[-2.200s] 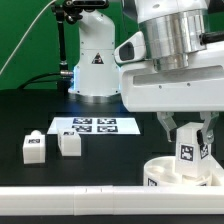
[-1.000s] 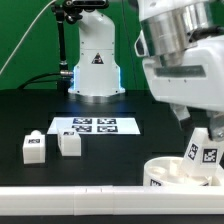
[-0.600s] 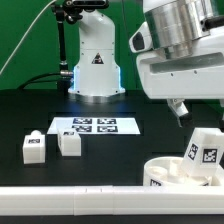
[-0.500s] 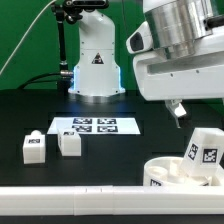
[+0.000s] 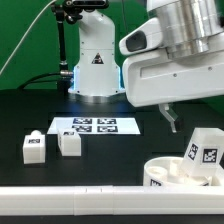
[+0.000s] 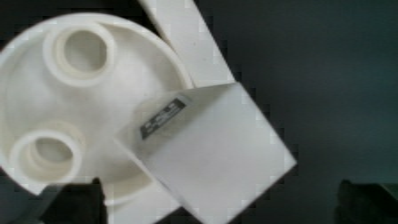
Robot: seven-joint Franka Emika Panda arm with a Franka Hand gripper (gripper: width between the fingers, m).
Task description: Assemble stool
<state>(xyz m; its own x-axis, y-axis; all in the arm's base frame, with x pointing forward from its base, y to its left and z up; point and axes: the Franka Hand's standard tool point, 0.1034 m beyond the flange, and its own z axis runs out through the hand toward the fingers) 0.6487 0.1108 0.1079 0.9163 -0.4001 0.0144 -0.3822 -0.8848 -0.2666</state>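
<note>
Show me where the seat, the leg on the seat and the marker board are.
seat (image 5: 160, 173): exterior view, its near rim.
leg on the seat (image 5: 203, 137): exterior view, its white upper part.
marker board (image 5: 95, 126): exterior view, its middle, between the tags.

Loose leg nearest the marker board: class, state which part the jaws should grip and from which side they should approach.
Probably grip the leg by the marker board across its flat side faces, coming down from above. It sits free on the table, apart from the other loose leg, which leaves room for the jaws on either side.
</note>
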